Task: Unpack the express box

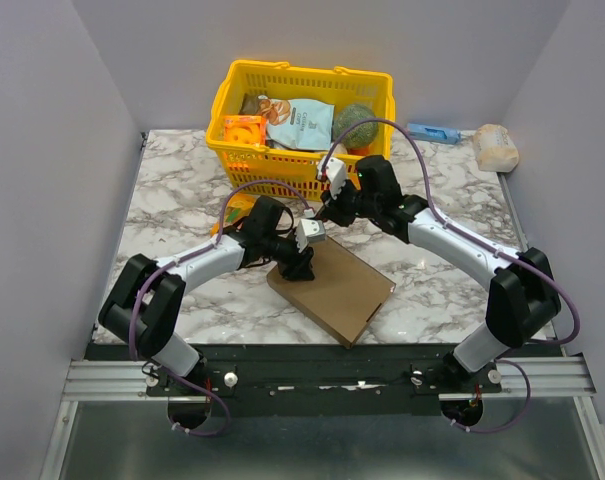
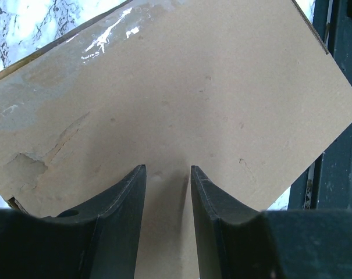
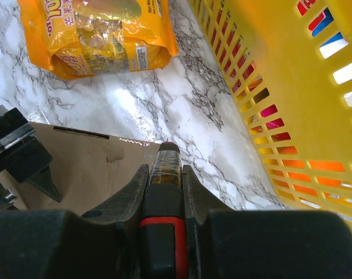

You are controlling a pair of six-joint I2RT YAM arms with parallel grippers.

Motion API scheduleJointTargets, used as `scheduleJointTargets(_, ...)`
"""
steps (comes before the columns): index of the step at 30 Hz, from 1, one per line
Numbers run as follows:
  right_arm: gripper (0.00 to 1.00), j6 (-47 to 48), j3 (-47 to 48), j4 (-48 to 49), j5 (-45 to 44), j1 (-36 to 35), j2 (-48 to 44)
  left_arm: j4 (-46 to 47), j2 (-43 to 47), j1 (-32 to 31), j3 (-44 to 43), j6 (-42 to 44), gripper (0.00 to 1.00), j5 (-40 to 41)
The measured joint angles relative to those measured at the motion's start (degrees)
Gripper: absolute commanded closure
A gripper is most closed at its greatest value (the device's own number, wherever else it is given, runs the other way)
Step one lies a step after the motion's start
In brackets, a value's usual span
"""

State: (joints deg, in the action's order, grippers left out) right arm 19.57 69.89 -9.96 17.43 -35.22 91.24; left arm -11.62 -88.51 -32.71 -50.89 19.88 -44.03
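The express box lies closed on the marble table, a flat brown cardboard mailer turned at an angle. My left gripper stands on its far-left part. In the left wrist view the box lid fills the frame, and the left gripper is open, fingertips at the cardboard with nothing between them. My right gripper is shut on a black and red tool. The tool's taped tip points at the far edge of the box. From above, the right gripper hangs just beyond the box's far corner.
A yellow basket holding several packaged goods stands behind the grippers, its wall close on the right of the right wrist. An orange snack bag lies on the marble left of it. A blue packet and a beige roll sit far right.
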Motion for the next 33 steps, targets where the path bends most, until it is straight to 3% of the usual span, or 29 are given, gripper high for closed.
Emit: scheduleJointTargets(33, 1.0, 2.4, 0.0, -0.5, -2.5, -1.6, -1.0, -1.4, -0.9, 0.1, -1.1, 0.0, 0.54, -0.4)
